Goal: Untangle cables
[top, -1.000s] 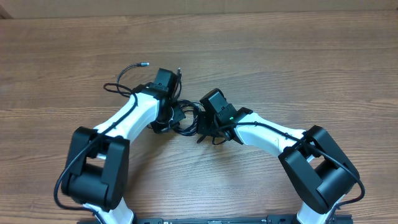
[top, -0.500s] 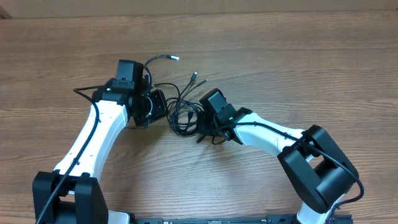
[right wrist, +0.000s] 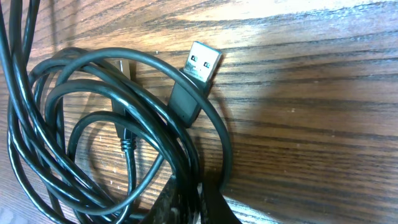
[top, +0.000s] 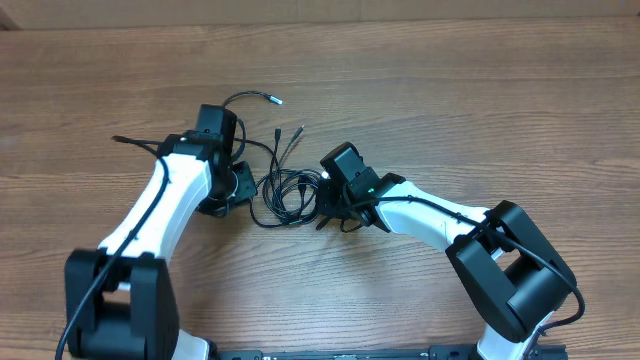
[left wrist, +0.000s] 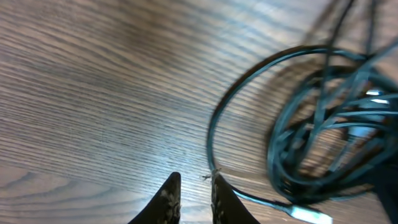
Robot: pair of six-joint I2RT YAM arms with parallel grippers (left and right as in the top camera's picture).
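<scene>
1. Left gripper [left wrist: 194,188]: jaws parted only a crack, nothing between; one loop of the cables [left wrist: 280,149] lies on the table below the fingertips.
2. Right gripper [right wrist: 194,208]: clamped on the cables, coil just ahead.

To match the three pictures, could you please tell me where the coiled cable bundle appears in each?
Overhead: coiled cable bundle, just left of centre.
Left wrist: right side.
Right wrist: left half.
Shared landmark: wood-grain table.
</scene>
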